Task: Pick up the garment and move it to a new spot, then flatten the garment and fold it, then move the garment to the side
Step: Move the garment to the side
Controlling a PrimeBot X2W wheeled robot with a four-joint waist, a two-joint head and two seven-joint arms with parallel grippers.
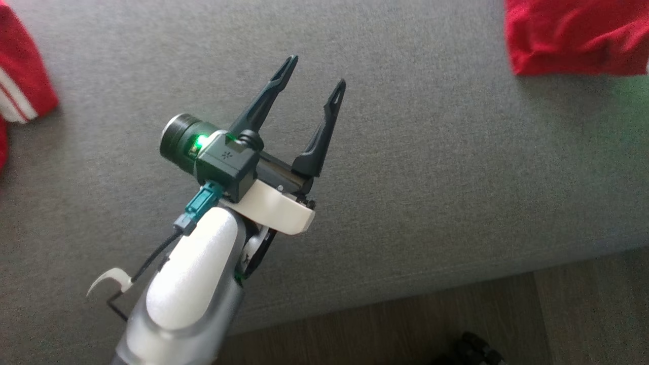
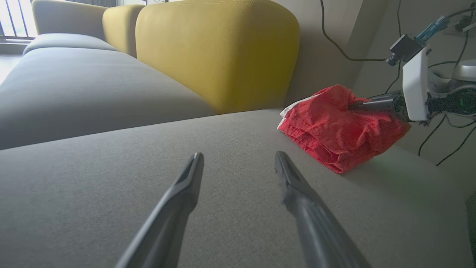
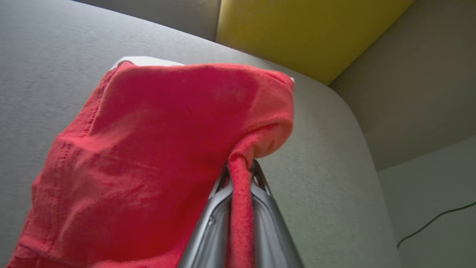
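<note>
While your left gripper hangs over the grey sofa seat, its two dark fingers stand wide apart with nothing between them, pointing toward 1 o'clock in the head view. From its own wrist camera you see the same spread fingers of the left gripper low above bare seat fabric.

The red garment lies bunched at 2 o'clock in the head view, cut by the frame's corner, well apart from the left gripper. In the left wrist view the garment sits at 2 o'clock on the seat, in front of a yellow cushion, and your right gripper reaches into it from 3 o'clock.

Look at the right wrist view: the right gripper is clamped on a pinched fold of the garment, a red strip running down between the two nearly closed fingers. The rest of the cloth spreads toward 9 o'clock over the seat, with a sliver of white at its far edge.

At 9 o'clock in the head view a red cloth with white stripes lies on the seat. Wooden floor shows at 5 o'clock.
</note>
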